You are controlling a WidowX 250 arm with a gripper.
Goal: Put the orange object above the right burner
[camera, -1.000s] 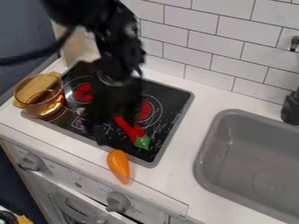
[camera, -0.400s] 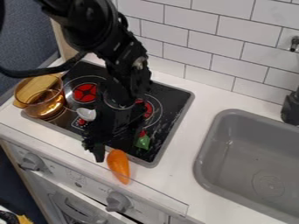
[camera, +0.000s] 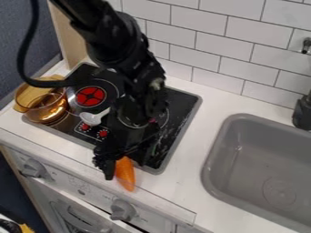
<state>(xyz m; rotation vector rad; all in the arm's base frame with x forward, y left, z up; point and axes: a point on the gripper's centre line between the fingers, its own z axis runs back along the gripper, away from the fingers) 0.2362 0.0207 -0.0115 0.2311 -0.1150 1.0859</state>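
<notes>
Gripper [camera: 117, 159] low at stovetop's [camera: 182, 109] front edge; jaws open; hold, can't tell. Orange object [camera: 126, 176] on surface [camera: 209, 120], off burners, upper end hidden behind gripper. White spoon [camera: 91, 119] near red burner [camera: 91, 96] (bright one, that). Amber pot [camera: 39, 98] at stovetop corner. Gray sink [camera: 261, 159] well apart.

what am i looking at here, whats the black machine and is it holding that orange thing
The black machine is a robot arm; its end effector hangs at the upper end of the orange thing, a toy carrot by its looks. I cannot tell whether it is gripped. All pictures come from one fixed camera looking down at a slant. The carrot is at the stove's front edge. On the stove lies a pale spoon; an amber pot sits at its left, and a sink is at right.
</notes>
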